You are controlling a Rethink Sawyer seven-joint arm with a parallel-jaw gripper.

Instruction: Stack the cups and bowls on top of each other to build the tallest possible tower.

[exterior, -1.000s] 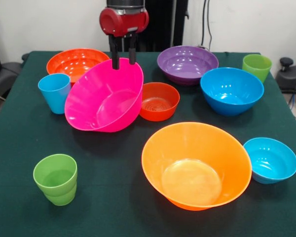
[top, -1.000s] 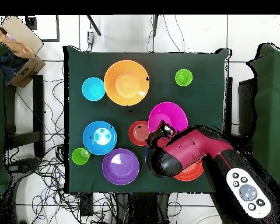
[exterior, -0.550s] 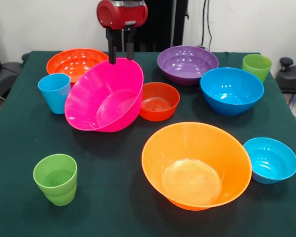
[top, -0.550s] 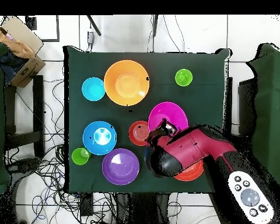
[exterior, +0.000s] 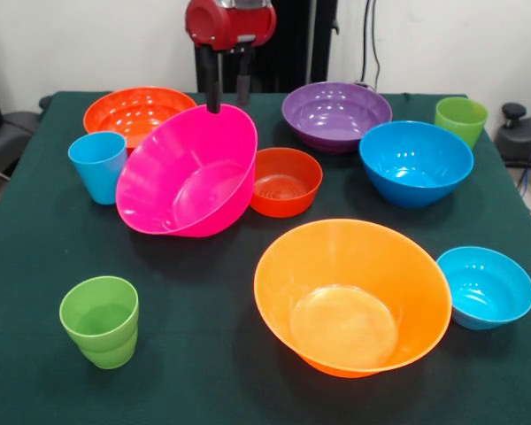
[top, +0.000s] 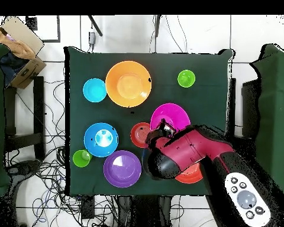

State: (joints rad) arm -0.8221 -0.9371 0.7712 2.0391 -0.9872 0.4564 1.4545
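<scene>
Over the pink bowl's (exterior: 188,173) back rim | my gripper (exterior: 227,102) hangs there, fingers spread, pinching nothing | bowl sits tilted, rim straight below the tips, small red-orange bowl (exterior: 285,181) touching beside it | I'd guess a rim grab comes next

Desk (exterior: 203,372): dark green cloth, plain. Pink bowl (exterior: 190,173) left of centre, glossy magenta. Large orange bowl (exterior: 352,297) lower right, lighter orange. Red-orange bowl (exterior: 134,111) upper left; small red-orange bowl (exterior: 285,181) centre, faint rings inside. Purple bowl (exterior: 335,113) top. Blue bowl (exterior: 415,161) right, small blue bowl (exterior: 484,286) far right, both sky blue. Blue cup (exterior: 98,166) left. Lime green cups: lower left (exterior: 100,320), upper right (exterior: 460,119). End effector (exterior: 227,96): black fingers, red housing.
</scene>
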